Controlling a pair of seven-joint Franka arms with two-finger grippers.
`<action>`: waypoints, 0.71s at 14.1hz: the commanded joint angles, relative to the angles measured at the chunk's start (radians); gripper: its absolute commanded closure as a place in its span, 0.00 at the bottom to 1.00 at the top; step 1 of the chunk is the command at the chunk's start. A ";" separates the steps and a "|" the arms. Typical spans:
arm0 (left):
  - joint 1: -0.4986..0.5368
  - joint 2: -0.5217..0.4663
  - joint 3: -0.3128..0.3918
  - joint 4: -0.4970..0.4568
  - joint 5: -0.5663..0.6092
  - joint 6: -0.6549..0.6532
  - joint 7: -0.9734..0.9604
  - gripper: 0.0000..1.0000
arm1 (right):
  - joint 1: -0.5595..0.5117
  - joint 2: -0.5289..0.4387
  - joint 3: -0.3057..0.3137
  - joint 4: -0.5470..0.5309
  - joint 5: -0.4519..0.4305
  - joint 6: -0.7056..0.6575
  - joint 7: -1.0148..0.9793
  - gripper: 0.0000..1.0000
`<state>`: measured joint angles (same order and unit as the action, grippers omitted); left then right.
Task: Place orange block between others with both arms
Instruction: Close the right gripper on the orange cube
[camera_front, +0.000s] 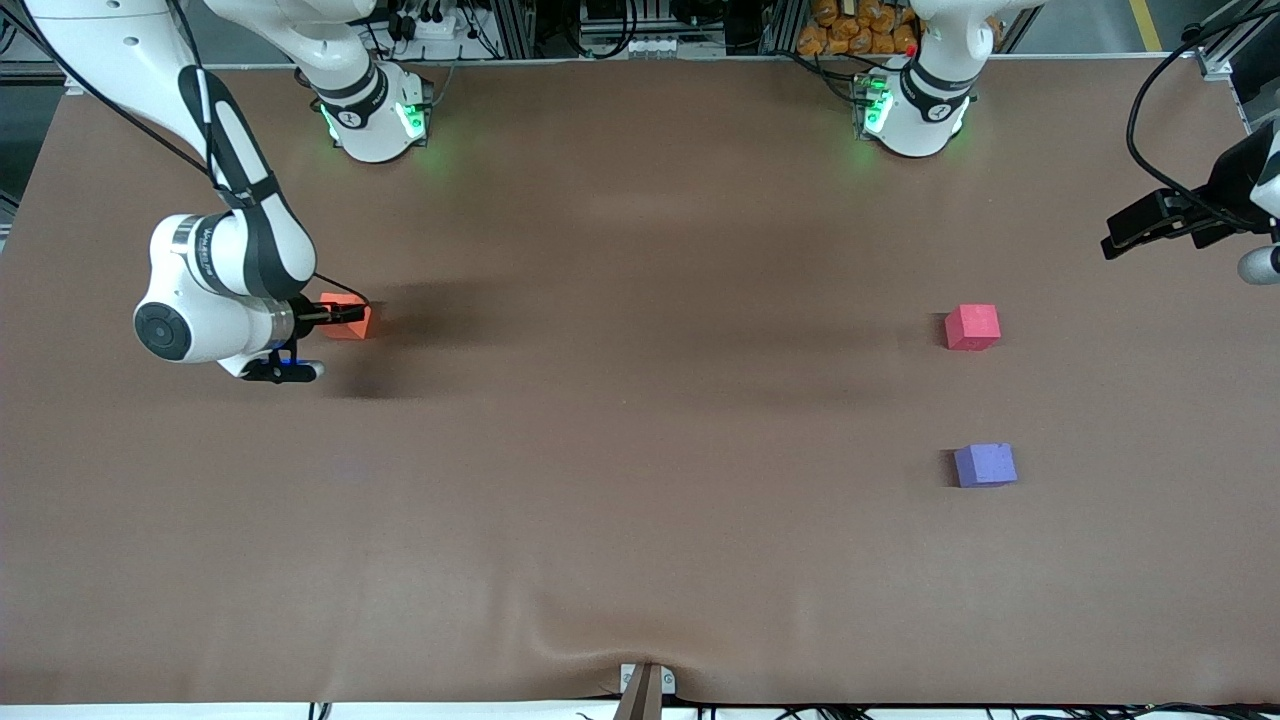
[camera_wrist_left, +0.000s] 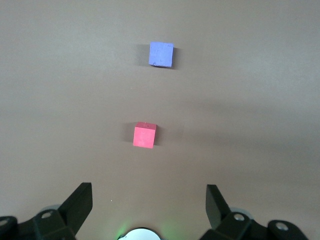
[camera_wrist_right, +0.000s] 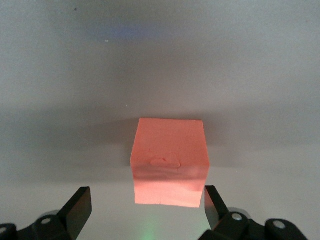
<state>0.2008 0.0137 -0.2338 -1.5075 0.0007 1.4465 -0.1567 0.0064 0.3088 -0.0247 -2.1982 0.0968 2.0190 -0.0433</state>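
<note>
Three cubes lie on the brown tabletop (camera_front: 640, 520). The orange block (camera_front: 348, 318) sits toward the right arm's end, directly at the right claw (camera_front: 335, 315), well apart from the other two. The red-pink cube (camera_front: 972, 327) and the purple-blue cube (camera_front: 985, 465) lie toward the left arm's end, with a bare gap between them.

Right claw: low over the tabletop, fingers apart. In the right wrist view the orange block (camera_wrist_right: 169, 160) lies just ahead of the claw (camera_wrist_right: 147, 205), its near face about level with the fingertips (camera_wrist_right: 80, 200), and is not gripped. The block looks clearly narrower than the opening, leaving a wide gap on one side.

Left claw (camera_front: 1150, 225): aloft at the left arm's end of the tabletop, waiting, fingers apart and empty. Its wrist view shows the red-pink cube (camera_wrist_left: 144, 135) nearer the claw (camera_wrist_left: 149, 200) and the purple-blue cube (camera_wrist_left: 161, 54) farther out.

Step in hand, as judged: grasping the orange block with the right arm.

Recommendations:
- Advance until the block sits well between the fingers before closing; a tip-only grip risks a slip.
- Keep the fingers square to the side faces, since the block appears slightly turned.
- Close gently; the block looks soft.
- Lift straight up before travelling toward the left arm.
</note>
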 joint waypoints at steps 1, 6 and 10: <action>0.011 -0.020 -0.007 -0.002 0.021 -0.014 0.023 0.00 | -0.005 0.016 0.000 -0.015 0.001 0.033 -0.012 0.00; 0.011 -0.018 -0.007 -0.004 0.021 -0.014 0.023 0.00 | -0.006 0.023 -0.001 -0.012 -0.003 0.041 -0.013 0.00; 0.011 -0.017 -0.007 -0.004 0.021 -0.014 0.023 0.00 | -0.006 0.003 -0.001 -0.005 -0.006 -0.005 -0.012 0.00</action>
<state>0.2015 0.0137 -0.2338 -1.5074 0.0007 1.4465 -0.1567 0.0063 0.3318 -0.0276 -2.1957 0.0957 2.0301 -0.0434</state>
